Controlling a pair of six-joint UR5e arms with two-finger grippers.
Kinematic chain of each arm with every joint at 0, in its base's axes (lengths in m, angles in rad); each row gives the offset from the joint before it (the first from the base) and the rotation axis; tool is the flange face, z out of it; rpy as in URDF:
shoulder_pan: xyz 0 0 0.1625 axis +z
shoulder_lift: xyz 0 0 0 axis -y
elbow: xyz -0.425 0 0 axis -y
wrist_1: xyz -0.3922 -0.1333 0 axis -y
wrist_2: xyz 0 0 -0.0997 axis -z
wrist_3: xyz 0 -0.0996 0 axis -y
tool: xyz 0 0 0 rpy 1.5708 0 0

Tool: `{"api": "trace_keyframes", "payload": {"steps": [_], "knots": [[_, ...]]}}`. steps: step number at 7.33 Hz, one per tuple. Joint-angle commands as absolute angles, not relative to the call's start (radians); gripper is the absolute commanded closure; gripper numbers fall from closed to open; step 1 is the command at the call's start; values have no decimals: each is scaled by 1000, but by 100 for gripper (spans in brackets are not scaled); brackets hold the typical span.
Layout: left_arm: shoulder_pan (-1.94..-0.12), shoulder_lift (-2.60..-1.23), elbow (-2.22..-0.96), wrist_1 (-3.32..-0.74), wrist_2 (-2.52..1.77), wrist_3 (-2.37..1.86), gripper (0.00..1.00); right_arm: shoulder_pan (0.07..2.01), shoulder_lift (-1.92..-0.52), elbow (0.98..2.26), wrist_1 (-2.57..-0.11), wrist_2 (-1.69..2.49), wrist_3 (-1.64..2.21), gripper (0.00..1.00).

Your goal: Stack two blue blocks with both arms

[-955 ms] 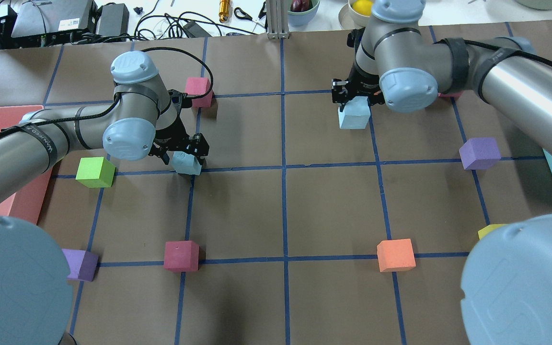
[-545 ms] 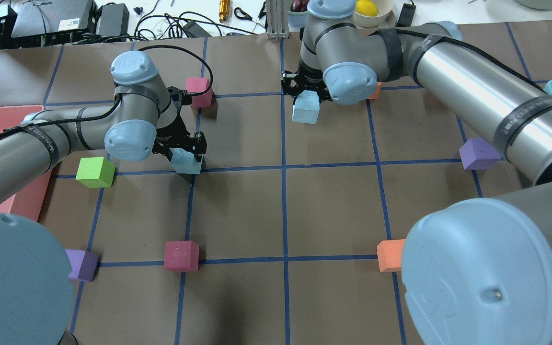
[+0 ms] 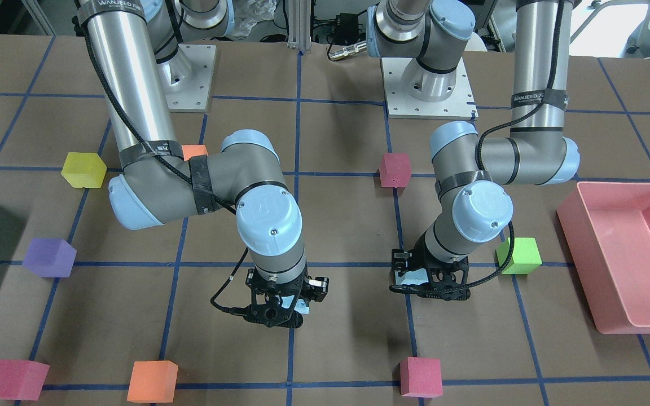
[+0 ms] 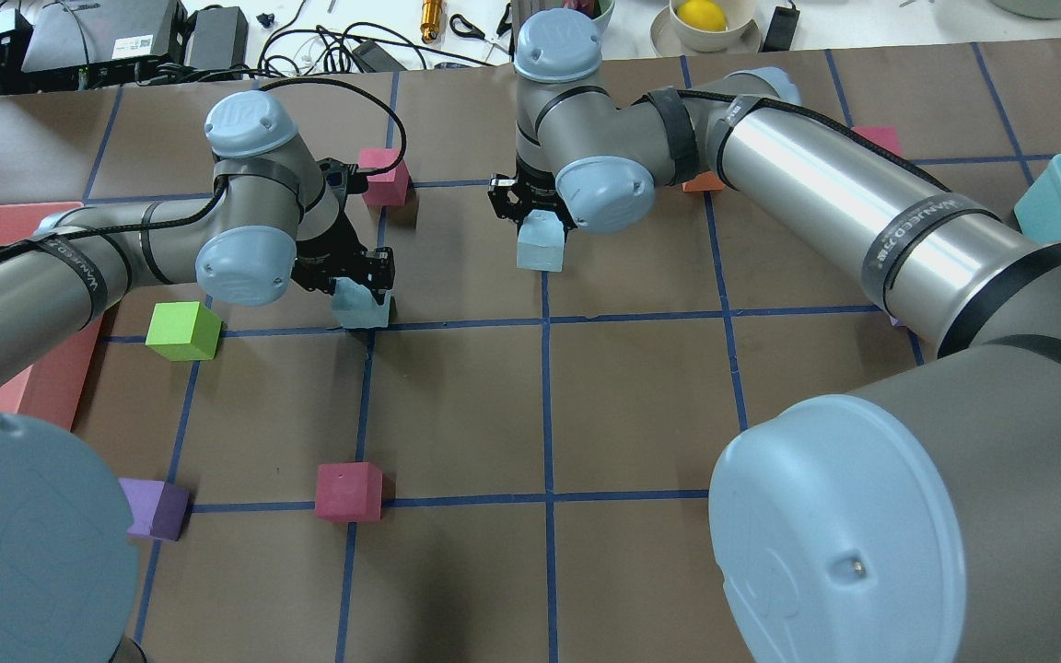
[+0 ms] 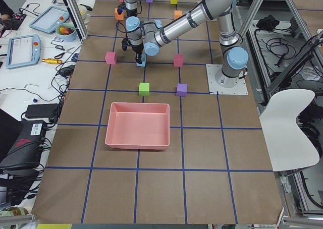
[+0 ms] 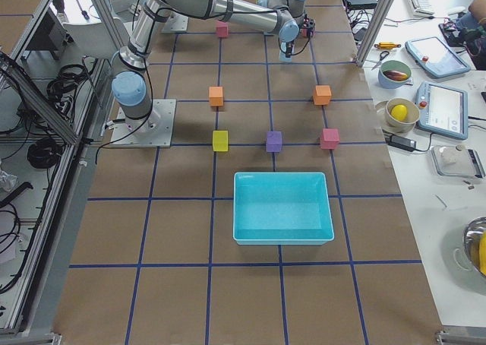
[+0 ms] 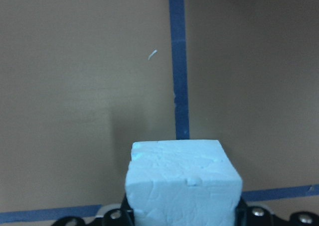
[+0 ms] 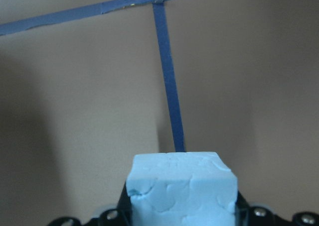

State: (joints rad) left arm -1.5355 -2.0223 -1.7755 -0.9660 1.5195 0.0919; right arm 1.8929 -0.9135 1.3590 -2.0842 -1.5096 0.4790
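One pale sky-blue foam cube (image 4: 361, 311) is clamped in the left tool (image 4: 360, 289), fingers closed on its sides, low over a blue-tape crossing on the brown paper worktop (image 4: 641, 405); can't tell if it touches down. The second pale sky-blue foam cube (image 4: 540, 250) is pinched the same way in the right tool (image 4: 533, 219), just beside the centre tape line. The 2 cubes are well apart. A lime-green foam cube (image 4: 182, 331) lies near the left arm (image 4: 79, 276), w/ a magenta foam cube (image 4: 384, 175) just beyond the left wrist.
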Motion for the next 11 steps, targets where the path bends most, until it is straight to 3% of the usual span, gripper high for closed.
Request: {"api": "trace_keyframes", "payload": {"steps": [1, 4, 5, 8, 9, 10, 11], "knots": [[-1529, -2008, -1743, -969, 1519, 95, 89, 1905, -910, 1385, -2088, -1520, 466, 100], [-1537, -2008, -1677, -989, 1514, 68, 97, 1905, -911, 1410, -2092, -1575, 462, 100], [-1539, -2009, -1637, -1044, 1514, 64, 99, 1904, -910, 1416, -2094, -1571, 462, 94], [-1546, -2020, -1577, -1078, 1509, 48, 100, 1905, -910, 1420, -2086, -1560, 462, 92], [-1557, -2020, -1568, -1078, 1511, 35, 100, 1905, -910, 1422, -2085, -1560, 460, 74], [-1565, -2019, -1566, -1078, 1508, 14, 100, 1905, -910, 1419, -2088, -1551, 454, 62], [-1572, -2017, -1560, -1078, 1509, 12, 100, 1905, -910, 1420, -2083, -1527, 446, 62]]}}
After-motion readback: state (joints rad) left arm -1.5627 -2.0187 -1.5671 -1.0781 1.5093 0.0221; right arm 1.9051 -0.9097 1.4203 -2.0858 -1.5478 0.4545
